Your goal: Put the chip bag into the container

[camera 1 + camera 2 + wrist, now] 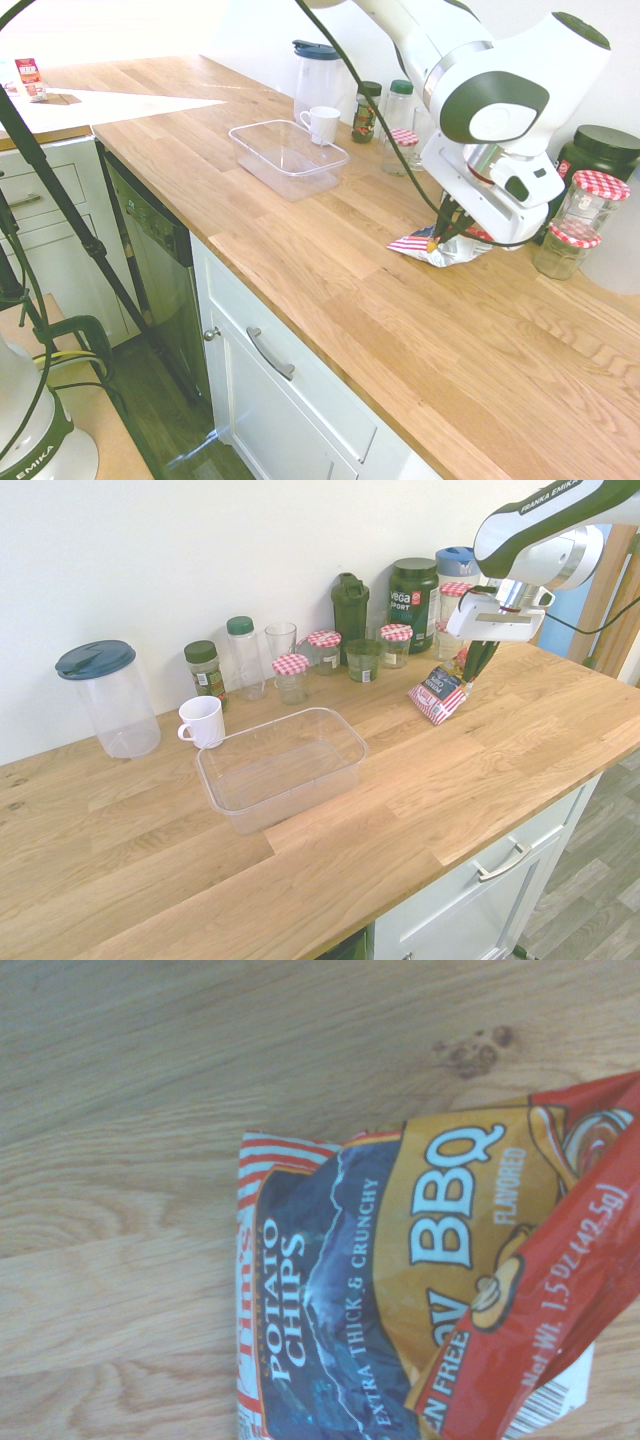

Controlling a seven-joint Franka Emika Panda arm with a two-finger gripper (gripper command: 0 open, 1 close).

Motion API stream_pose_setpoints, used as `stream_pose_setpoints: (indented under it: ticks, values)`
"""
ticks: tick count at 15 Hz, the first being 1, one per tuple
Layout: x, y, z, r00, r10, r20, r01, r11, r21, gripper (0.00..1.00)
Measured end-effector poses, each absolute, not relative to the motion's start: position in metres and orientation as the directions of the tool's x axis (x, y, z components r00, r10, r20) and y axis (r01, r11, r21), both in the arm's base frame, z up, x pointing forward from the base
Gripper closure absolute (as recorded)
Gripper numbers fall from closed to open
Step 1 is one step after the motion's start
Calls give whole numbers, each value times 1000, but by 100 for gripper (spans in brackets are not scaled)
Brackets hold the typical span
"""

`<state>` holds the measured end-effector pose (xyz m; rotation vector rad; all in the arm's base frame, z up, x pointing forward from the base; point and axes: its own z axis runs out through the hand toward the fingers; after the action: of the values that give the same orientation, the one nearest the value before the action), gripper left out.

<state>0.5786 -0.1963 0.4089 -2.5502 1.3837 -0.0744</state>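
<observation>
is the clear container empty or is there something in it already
Empty. Both exterior views show only wood grain through the clear container. The chip bag is out of it, farther along the counter beneath the gripper.

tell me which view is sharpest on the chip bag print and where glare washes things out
Wrist view: chip bag print legible, slightly soft. First exterior view: window glare bleaches the far counter and upper frame. Second exterior view: even light, bag print too small to read.

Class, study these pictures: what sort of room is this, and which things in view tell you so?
Most likely a kitchen: a long wooden countertop over white cabinet drawers, a row of red-checked-lid glass jars and a white mug along the wall.
</observation>
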Motion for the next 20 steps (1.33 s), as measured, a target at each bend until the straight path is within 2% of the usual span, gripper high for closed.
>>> stream_pose_setpoints:
  ticks: [3,6,11,15,20]
  values:
    - [581,-173,439,567,-823,-26,-804,-547,-231,100]
    - [575,-126,500,595,-803,37,-776,-586,-234,100]
    - [547,18,589,658,-737,157,-707,-676,-210,100]
    - [532,139,583,717,-660,225,-647,-750,-138,100]
    - [536,227,531,761,-593,263,-607,-794,-33,100]
